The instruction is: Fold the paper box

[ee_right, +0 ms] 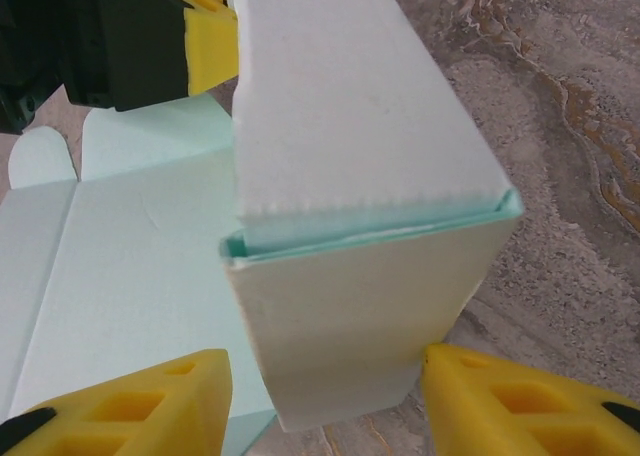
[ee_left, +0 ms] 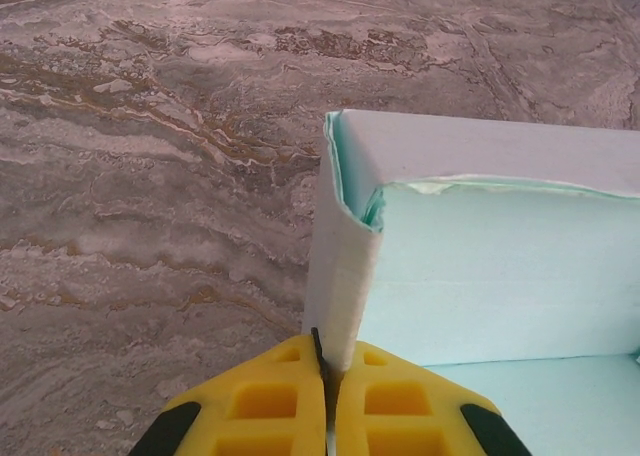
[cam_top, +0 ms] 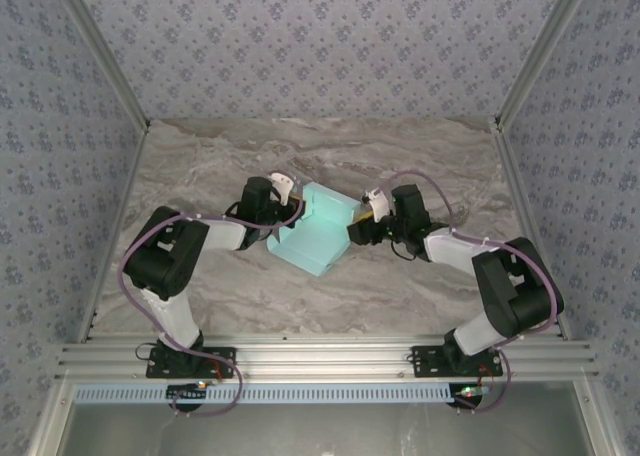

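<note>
Left tool [ee_left: 328, 376] clamped on a thin upright side wall of the paper box [cam_top: 318, 231]. The box sits part-folded on the table [cam_top: 400, 296], between both tools. Right tool [ee_right: 327, 361] has its jaws apart, straddling the box's end panel, with one pad at the panel's corner.

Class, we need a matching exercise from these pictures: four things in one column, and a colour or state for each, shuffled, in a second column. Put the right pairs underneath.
Column one
1. paper box
2. left gripper
3. right gripper
4. table

Column two
A. marbled grey-brown
B. shut on a thin upright wall of card
C. mint green, partly folded
D. open, one finger on each side of the box's end

Pairs: 1-C; 2-B; 3-D; 4-A
</note>
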You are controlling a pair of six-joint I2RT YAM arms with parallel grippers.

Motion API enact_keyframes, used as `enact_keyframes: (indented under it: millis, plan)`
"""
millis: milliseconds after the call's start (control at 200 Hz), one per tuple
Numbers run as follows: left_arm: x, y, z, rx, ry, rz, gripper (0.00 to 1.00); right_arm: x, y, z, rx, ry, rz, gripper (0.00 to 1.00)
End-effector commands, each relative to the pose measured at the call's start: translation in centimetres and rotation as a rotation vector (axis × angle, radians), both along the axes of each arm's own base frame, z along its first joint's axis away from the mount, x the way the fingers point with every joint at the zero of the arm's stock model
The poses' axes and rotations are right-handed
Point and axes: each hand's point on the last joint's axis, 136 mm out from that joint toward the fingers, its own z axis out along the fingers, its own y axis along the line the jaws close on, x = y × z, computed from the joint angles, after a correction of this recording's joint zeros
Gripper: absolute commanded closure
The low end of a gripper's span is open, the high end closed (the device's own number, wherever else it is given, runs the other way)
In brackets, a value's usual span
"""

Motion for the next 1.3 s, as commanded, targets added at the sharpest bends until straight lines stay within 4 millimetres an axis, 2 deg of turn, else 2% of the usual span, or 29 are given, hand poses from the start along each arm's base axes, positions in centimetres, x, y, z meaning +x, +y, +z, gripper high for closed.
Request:
enact_keyframes:
  millis: [0,65,180,305,590,710,864,979,1194,1294]
  plan:
    - [-2.8,-2.0,-1.5,-0.037,0.1,-0.126,1.0,0.1,0.9,0.8,0.037,-0.022,0.066,0.44]
    - [-2.7,-1.8,-1.3,-0.053,0.107,-0.136,1.0,0.3,0.1,1.0,0.055,-0.02,0.064,0.43]
    - [-2.6,-1.3,-0.6,-0.079,0.098,-0.143,1.0,-0.5,0.0,1.4,0.053,-0.034,0.126,0.4]
    - [-2.5,-1.3,-0.2,-0.084,0.102,-0.16,1.0,-0.9,-0.1,1.5,0.043,-0.062,0.154,0.32]
    - [-2.9,-0.7,-0.4,-0.082,0.105,-0.157,1.0,-1.1,-0.7,2.1,0.051,-0.065,0.17,0.32]
    - [-2.9,-0.4,-0.7,-0.072,0.106,-0.15,1.0,-1.2,-1.7,1.6,0.008,-0.066,0.122,0.31]
    - [-2.7,-0.2,-0.4,-0.069,0.095,-0.137,1.0,-0.4,-3.3,2.1,0.036,-0.073,0.029,0.28]
    - [-2.6,-0.3,-0.1,-0.074,0.09,-0.142,1.0,-0.6,-2.6,2.5,0.053,-0.062,0.068,0.25]
    - [-2.4,-0.4,0.2,-0.082,0.087,-0.139,1.0,-1.5,0.9,2.2,0.07,-0.023,0.185,0.27]
    - [-2.4,-0.3,0.3,-0.079,0.087,-0.128,1.0,-1.5,1.3,2.2,0.089,-0.014,0.187,0.27]
